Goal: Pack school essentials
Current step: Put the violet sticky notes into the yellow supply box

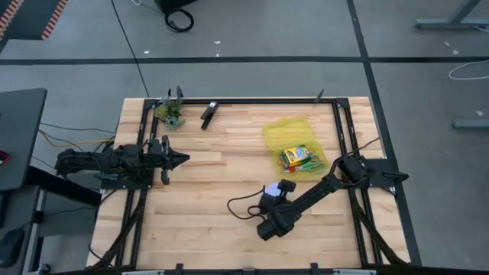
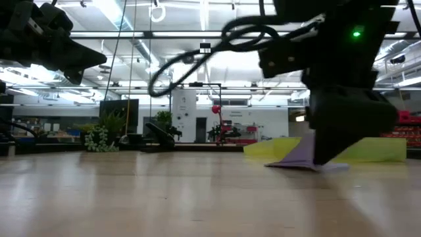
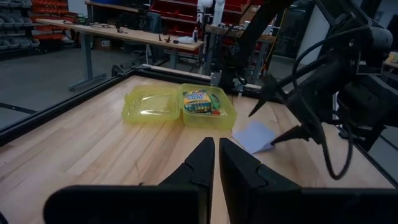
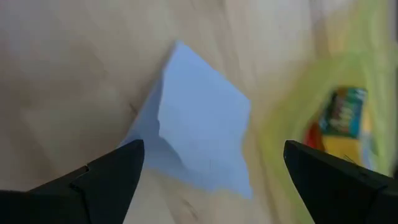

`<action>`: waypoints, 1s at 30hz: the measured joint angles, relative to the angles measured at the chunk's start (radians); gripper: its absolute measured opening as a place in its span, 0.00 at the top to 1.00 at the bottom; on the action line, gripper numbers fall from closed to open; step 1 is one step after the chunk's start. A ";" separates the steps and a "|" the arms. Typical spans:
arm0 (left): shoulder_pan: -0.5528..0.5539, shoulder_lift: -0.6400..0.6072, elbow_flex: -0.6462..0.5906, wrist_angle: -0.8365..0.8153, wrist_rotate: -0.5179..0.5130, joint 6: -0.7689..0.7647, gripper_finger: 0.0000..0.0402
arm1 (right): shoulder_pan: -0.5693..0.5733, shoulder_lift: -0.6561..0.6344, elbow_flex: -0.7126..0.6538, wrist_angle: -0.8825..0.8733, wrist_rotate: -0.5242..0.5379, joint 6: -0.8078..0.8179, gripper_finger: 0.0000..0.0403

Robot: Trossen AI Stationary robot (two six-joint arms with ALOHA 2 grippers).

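Note:
A pale blue square note pad (image 1: 269,190) lies on the wood near the table's middle right; it also shows in the right wrist view (image 4: 199,124) and the left wrist view (image 3: 252,134). My right gripper (image 4: 212,149) is open and low over it, with a finger on either side. An open yellow-green translucent case (image 1: 289,134) lies farther back. Its tray holds the crayon box (image 1: 293,157) and the green-handled scissors (image 1: 311,158). My left gripper (image 1: 183,159) is shut and hovers at the table's left, pointing right. The pencil, pen and eraser do not show clearly. My right gripper comes at the note pad from above, slanting, with its fingers spread wide. One fingertip (image 3: 273,141) stands at the pad's edge (image 3: 268,144), and in the low view a finger (image 2: 329,155) stands over the pad (image 2: 299,161). Whether it touches the pad, I cannot tell.
A black clip-like object (image 1: 208,113) and a small green leafy clump (image 1: 172,114) sit near the far left corner. Black frame rails (image 1: 342,130) border the table. A loose cable (image 1: 238,210) loops beside the right arm. Bare wood lies between the two grippers.

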 joint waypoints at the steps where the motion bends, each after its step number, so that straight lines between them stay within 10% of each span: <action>1: 0.000 0.000 0.000 0.000 0.000 0.000 0.92 | 0.001 0.000 0.000 -0.023 -0.008 0.000 0.02; 13: 0.000 0.000 0.000 0.000 0.000 0.000 0.91 | 0.002 -0.129 0.011 0.059 0.033 0.140 0.02; 30: 0.000 0.000 0.000 0.000 0.000 0.000 0.91 | -0.002 0.009 0.004 0.139 0.117 0.059 0.15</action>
